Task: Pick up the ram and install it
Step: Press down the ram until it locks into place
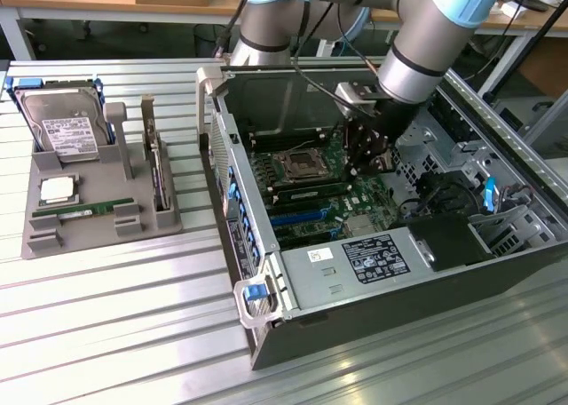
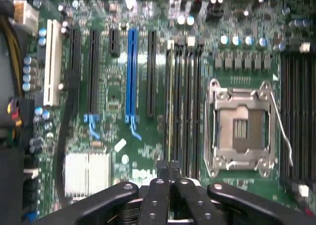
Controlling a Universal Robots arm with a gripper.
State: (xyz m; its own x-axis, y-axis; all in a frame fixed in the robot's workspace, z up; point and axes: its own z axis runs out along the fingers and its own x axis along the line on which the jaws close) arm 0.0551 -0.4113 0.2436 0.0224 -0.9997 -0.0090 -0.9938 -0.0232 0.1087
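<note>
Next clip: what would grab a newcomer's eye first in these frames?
The big grey robot arm reaching down into the open computer case, its gripper shut just above the motherboard near the empty CPU socket. At the exterior view's left, a grey tray holds a hard drive, a processor and a ram stick standing on edge.
</note>
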